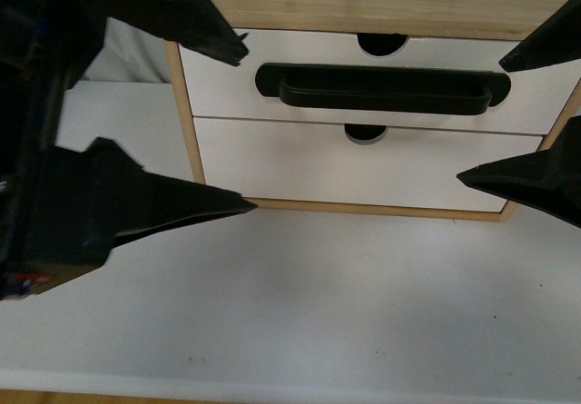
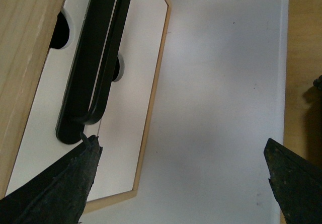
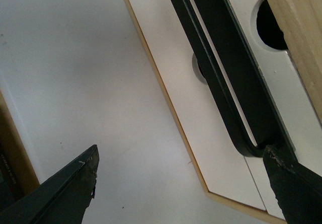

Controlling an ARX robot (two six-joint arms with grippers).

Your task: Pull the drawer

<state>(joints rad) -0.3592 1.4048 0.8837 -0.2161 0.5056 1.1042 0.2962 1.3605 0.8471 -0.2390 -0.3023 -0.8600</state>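
Drawer (image 1: pixel 300 48), upper of two in the cabinet (image 1: pixel 381 0) toward the desk's (image 1: pixel 290 313) far edge, carries its handle (image 1: pixel 381 88) level, lengthwise left-to-right, dead ahead between left gripper (image 1: pixel 250 128) and right gripper (image 1: pixel 479 120), both spread, neither clearly nearer.

White-fronted wooden drawer (image 1: pixel 381 77) with long black bar handle (image 1: pixel 383 88), semicircular notch in top edge, upper of two, pushed in flush, closed
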